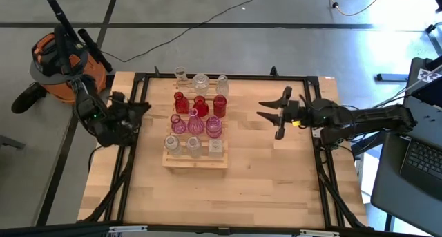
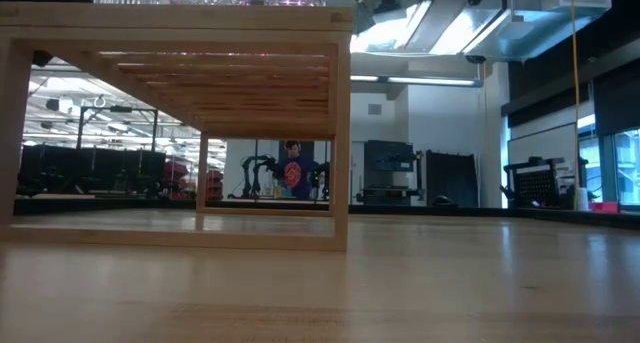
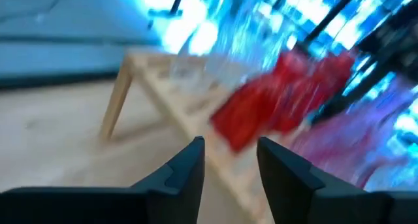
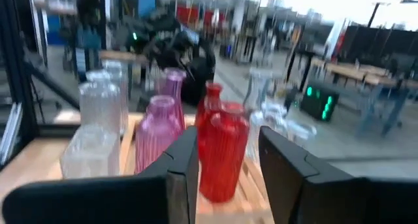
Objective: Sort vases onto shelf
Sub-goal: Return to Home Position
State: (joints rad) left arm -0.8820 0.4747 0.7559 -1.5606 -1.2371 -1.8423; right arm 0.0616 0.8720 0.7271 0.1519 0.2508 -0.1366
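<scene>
The pale wooden shelf [image 1: 195, 157] stands left of the table's middle; in the low view its legs and the underside of its slats show. On its slats stand the vases in rows: clear ones at the far end [image 1: 200, 81], red ones [image 1: 200, 104], pink ones [image 1: 195, 124] and clear ones at the near end [image 1: 194, 147]. My left gripper [image 1: 141, 109] is open and empty just left of the shelf, facing the red vases [image 3: 281, 100]. My right gripper [image 1: 271, 112] is open and empty, a little right of the shelf, facing a red vase [image 4: 222, 152] and a pink vase [image 4: 157, 136].
Black frame rails [image 1: 228, 77] run along the table's edges. An orange canister [image 1: 59, 64] stands off the table's far left corner, a laptop [image 1: 414, 161] off its right side. Bare tabletop [image 1: 276, 188] lies near and right of the shelf. A person [image 2: 293, 168] stands far behind.
</scene>
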